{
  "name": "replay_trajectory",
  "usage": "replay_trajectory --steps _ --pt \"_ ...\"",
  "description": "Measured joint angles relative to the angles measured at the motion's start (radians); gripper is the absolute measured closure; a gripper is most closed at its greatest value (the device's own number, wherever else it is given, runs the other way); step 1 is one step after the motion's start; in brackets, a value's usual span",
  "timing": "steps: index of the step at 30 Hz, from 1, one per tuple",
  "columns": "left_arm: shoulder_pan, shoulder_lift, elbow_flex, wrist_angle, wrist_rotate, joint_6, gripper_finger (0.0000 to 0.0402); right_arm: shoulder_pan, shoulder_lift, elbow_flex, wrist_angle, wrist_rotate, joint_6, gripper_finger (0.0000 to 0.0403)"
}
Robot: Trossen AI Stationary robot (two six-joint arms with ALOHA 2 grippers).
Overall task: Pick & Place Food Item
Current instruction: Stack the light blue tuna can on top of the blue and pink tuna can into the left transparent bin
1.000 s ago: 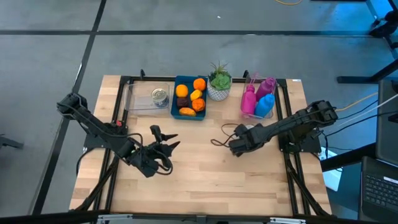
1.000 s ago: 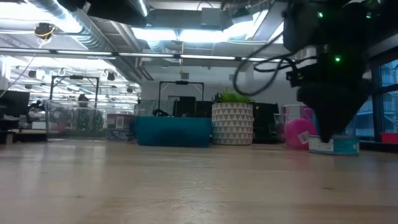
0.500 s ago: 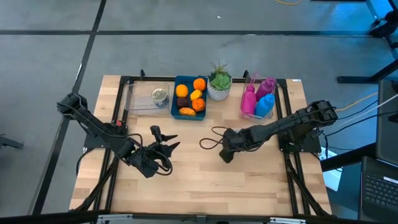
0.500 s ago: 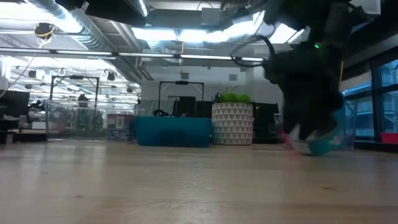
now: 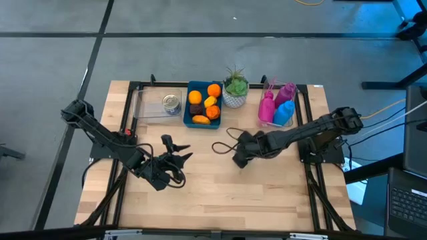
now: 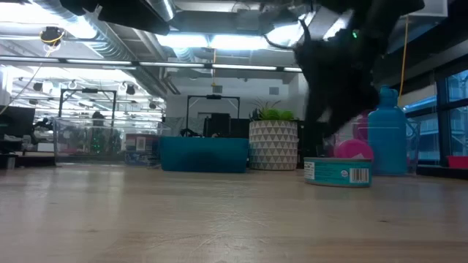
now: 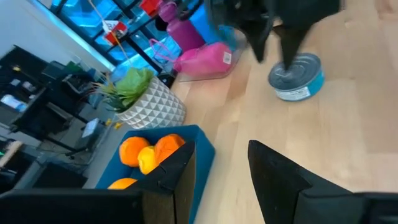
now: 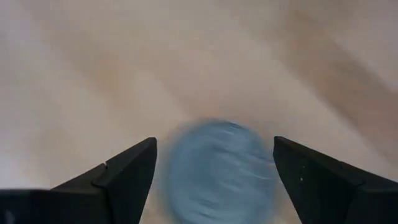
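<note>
**Right pincer spread above a tuna can at mid-worktop**

The right pincer (image 8: 214, 168) hangs with its fingers spread wide over a blue-labelled can (image 6: 338, 172), which stands upright on the wooden worktop (image 5: 220, 193), not gripped. The left pincer (image 5: 179, 155) waits over the worktop's left half, its fingers part-way apart and holding nothing. Behind, along the far edge, sit a blue bin (image 5: 203, 105) of oranges, a potted plant (image 5: 235, 90) beside it, and pink and blue bottles (image 5: 277, 107) to the right.
</note>
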Motion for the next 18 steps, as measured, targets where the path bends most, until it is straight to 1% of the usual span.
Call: replay_trajectory --steps 1,3,6,9,14,18 --pt "0.001 0.000 0.000 0.000 0.011 -0.005 0.0263 -0.005 0.000 0.001 -0.068 0.009 0.031 0.0082" --pt "0.003 0.000 0.000 0.000 0.027 -0.008 0.0263 -0.019 0.006 0.000 -0.160 -0.015 0.081 0.0082" --pt "0.009 0.000 0.000 0.000 0.034 -0.009 0.0263 -0.024 0.017 -0.001 -0.195 -0.063 0.093 0.0082" --pt "0.009 0.000 0.000 0.000 0.034 -0.009 0.0263 -0.021 0.019 0.001 -0.139 -0.115 0.095 0.0082" --pt "0.009 0.000 0.000 -0.001 0.036 -0.019 0.0263 -0.021 0.049 0.000 -0.121 -0.201 0.095 0.0082" --pt "0.017 0.016 0.000 0.009 0.050 -0.042 0.0263 -0.018 0.081 0.000 -0.042 -0.254 0.067 0.0082"
